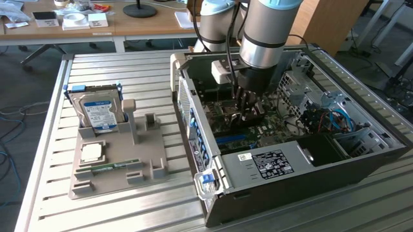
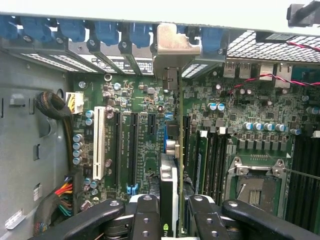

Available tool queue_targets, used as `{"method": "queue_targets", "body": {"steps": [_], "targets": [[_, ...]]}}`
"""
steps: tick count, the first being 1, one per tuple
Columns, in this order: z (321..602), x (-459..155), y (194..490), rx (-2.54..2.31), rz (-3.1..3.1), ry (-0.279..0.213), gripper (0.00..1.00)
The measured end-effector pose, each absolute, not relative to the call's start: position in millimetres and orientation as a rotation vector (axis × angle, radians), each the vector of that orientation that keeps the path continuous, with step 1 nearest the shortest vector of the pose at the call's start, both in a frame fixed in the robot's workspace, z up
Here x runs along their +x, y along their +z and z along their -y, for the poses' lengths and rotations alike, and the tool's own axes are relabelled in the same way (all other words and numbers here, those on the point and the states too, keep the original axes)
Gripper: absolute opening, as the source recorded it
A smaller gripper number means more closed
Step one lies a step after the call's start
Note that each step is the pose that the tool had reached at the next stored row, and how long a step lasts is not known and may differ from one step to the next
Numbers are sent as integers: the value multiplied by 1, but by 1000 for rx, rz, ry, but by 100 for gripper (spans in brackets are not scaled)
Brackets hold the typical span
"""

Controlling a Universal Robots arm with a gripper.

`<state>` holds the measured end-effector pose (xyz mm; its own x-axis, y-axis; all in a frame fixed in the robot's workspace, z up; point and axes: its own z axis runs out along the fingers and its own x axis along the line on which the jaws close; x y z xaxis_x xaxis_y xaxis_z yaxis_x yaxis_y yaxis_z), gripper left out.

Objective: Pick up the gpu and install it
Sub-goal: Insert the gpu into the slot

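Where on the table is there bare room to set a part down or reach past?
Bare table: behind the tray toward the desk, in front of the tray, and a narrow strip between tray and case. Crowded: inside the case, where the hand holds the gpu over the board.

We see the case (image 1: 310, 193) on the bench (image 1: 129, 212), the hard drive (image 1: 98, 112) at the exterior view's left. The gpu (image 2: 169, 190) stands inside the case.

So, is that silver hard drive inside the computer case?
No, the hard drive stands upright in the gray holder on the table, outside the case.
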<state>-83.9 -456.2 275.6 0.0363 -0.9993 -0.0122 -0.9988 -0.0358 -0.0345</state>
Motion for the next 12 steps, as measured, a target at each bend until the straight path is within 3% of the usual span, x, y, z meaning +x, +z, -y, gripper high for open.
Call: {"method": "queue_targets", "body": {"steps": [12], "targets": [[456, -87, 276, -2237, -2158, -24, 27]]}}
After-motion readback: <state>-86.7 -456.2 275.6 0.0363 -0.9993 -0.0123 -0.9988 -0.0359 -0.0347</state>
